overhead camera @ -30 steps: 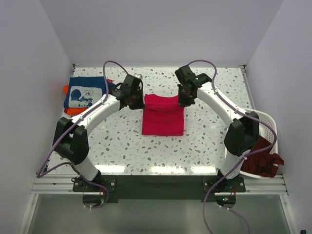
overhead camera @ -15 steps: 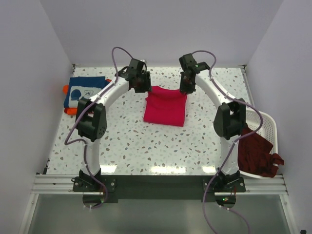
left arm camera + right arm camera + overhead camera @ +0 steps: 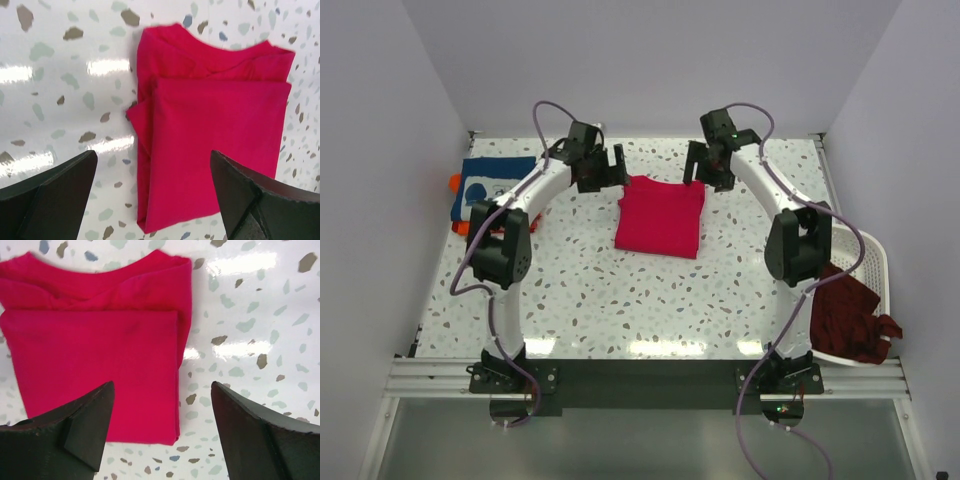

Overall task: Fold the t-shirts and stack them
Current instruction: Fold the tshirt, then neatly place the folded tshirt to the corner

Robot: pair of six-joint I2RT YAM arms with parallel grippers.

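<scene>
Currently crimson t-shirt (image 3: 660, 220) folded, long axis near-far, neckline far; both jaws apart.

Light is coming down bright and even from overhead, white walls (image 3: 650, 60) bouncing it around. Table (image 3: 580, 300) is glaring in strips along its near edge, and in patches ahead-left of the left gripper (image 3: 152, 155) and ahead-right of the right gripper (image 3: 161, 385). Shirt (image 3: 215, 140) is showing sharp and saturated, casting only thin soft shadows. Fingers (image 3: 260, 440) are sitting dark, slightly soft, detail getting lost in the black.
</scene>
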